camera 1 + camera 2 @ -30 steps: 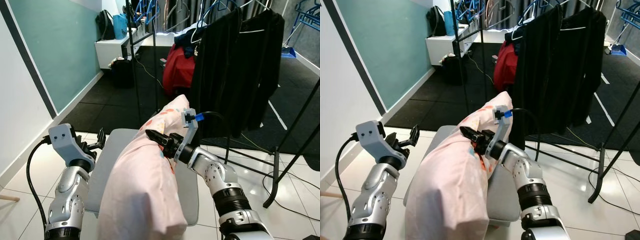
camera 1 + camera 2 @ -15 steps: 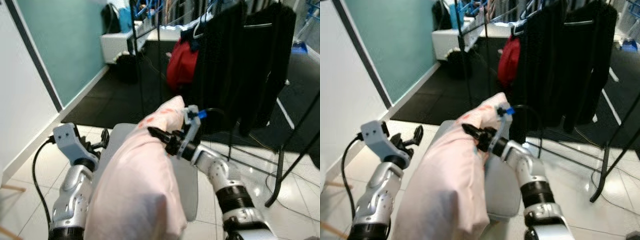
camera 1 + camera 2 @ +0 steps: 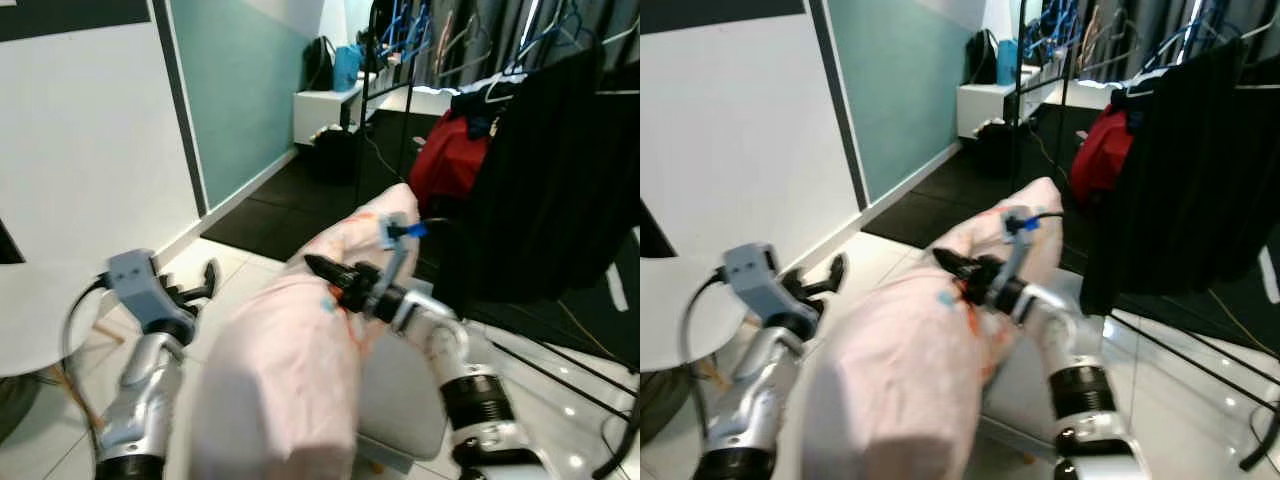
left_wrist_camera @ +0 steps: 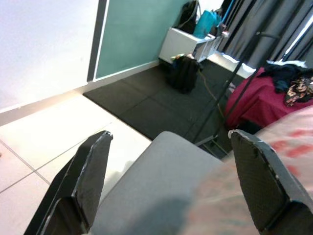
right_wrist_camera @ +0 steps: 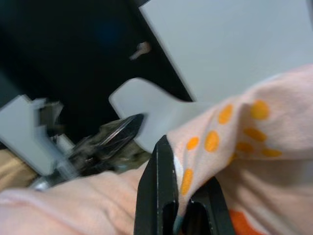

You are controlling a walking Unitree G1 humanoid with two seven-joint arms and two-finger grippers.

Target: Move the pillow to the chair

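Left eye view: blurred pillow (image 3: 290,370), chair (image 3: 405,405) half-hidden

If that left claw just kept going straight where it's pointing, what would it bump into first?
Most likely nothing close: it would pass above the grey chair seat, which lies between and beyond the open left gripper; the pink pillow sits just to one side. Depth is hard to judge.

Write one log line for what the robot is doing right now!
right gripper: shut on pillow | left gripper: open, beside pillow | pillow: over grey chair
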